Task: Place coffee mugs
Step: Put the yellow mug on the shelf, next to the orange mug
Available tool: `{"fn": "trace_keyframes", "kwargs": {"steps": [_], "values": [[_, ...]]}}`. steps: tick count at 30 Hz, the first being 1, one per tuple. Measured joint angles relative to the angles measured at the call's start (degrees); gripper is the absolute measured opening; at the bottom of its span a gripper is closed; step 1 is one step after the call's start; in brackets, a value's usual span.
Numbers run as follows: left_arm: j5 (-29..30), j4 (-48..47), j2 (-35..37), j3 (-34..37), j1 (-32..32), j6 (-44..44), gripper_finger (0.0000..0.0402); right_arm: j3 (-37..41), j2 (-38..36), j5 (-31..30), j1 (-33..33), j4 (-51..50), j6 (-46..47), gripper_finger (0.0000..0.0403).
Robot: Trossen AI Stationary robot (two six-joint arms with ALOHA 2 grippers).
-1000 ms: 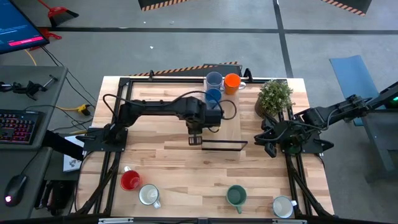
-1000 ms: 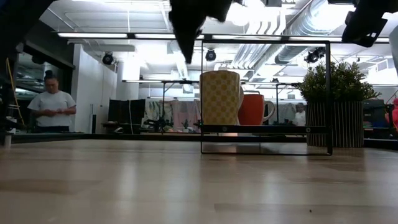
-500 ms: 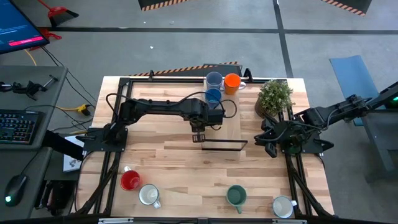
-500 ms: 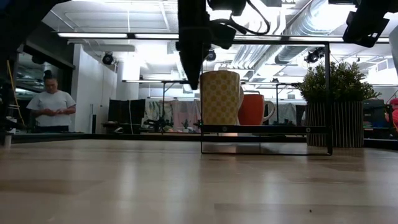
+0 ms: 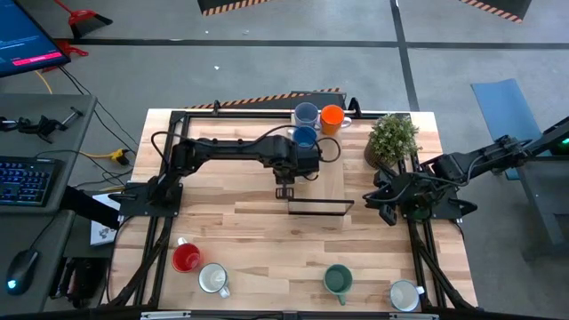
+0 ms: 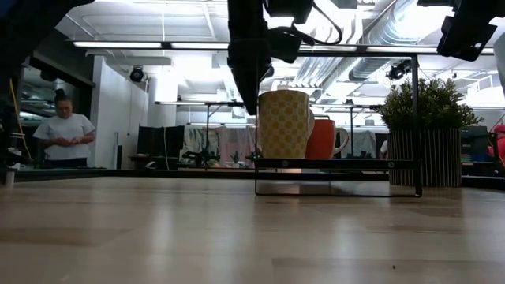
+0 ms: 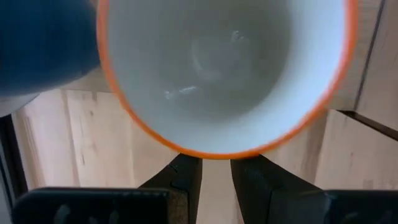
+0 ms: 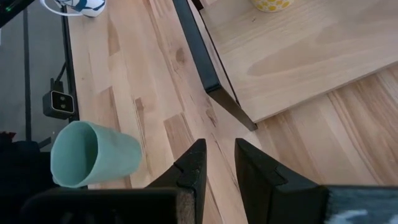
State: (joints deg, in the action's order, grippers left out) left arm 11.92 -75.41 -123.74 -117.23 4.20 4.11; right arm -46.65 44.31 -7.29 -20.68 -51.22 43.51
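Overhead, the left pincer (image 5: 284,192) hangs slightly spread beside the dark blue mug (image 5: 304,137).

From worktop level you look across bare wood (image 6: 237,237) to a black wire rack (image 6: 335,164). On its shelf stands a cream mug with a yellow check pattern (image 6: 282,124), and just behind it an orange mug (image 6: 324,139) with its handle to the right. A dark arm (image 6: 248,55) hangs down just left of the cream mug. A potted plant (image 6: 430,130) sits at the rack's right. Far left, a person in a grey shirt (image 6: 66,130) stands in the room
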Motion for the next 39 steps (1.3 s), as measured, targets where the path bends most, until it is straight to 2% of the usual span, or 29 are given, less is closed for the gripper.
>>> {"fn": "trace_keyframes", "kwargs": {"steps": [6,17,30,34,39], "values": [[-0.6,2.1,0.0,0.0,1.5,-0.8,0.0074,0.0,0.0,0.0,0.0,0.0,0.0,0.0065],[-8.6,9.9,0.0,0.0,1.6,-0.9,0.0074,0.0,0.0,0.0,0.0,0.0,0.2,0.0065],[-8.7,21.3,0.0,0.0,1.6,-0.9,0.0074,0.0,0.0,-1.1,0.0,0.0,0.0,0.0065],[-7.4,17.3,-0.1,-2.1,1.6,-0.9,0.0074,0.0,0.0,-3.2,0.0,0.7,-2.6,0.0065],[-6.2,6.6,0.1,-9.3,1.6,-0.7,0.0074,0.0,0.0,-6.7,0.0,9.8,-11.0,0.0065]]}}
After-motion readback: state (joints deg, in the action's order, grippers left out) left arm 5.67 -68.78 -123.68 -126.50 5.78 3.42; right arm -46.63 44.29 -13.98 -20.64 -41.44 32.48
